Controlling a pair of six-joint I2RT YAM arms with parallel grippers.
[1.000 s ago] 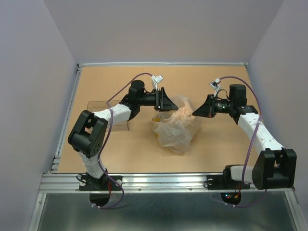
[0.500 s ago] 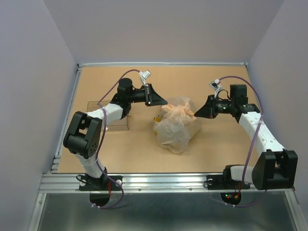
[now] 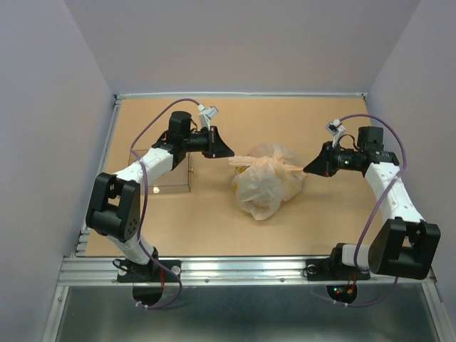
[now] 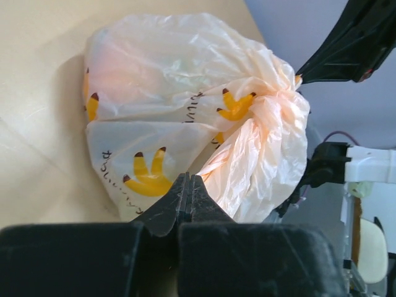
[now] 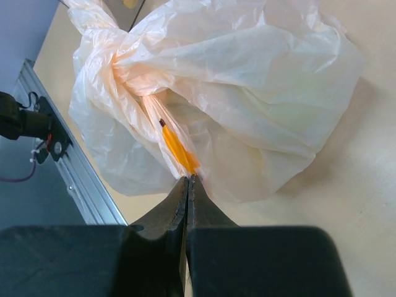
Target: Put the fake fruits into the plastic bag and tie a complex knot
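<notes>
The plastic bag [image 3: 267, 187] lies bulging mid-table, whitish-peach with yellow banana prints [image 4: 147, 176]. Its top is gathered into a twisted bunch [image 3: 274, 162], and a strand runs out from it to each side. My left gripper [image 3: 229, 154] is at the bag's left, shut on a twisted strand [image 4: 213, 167] right at its fingertips [image 4: 189, 177]. On the bag's right, my right gripper [image 3: 306, 171] is shut on the other strand [image 5: 176, 148], pinched at its tips [image 5: 187, 178]. The bunch [image 5: 117, 62] is pulled taut between them. The fake fruits are hidden.
A clear rigid tray [image 3: 171, 191] stands left of the bag, partly under my left forearm. High walls edge the tan table, and a metal rail [image 3: 249, 267] runs along the near edge by the arm bases.
My left gripper has shut and pulled back to the left with a strand. The right gripper has drawn away to the right, stretching the bag's gathered top between them.
</notes>
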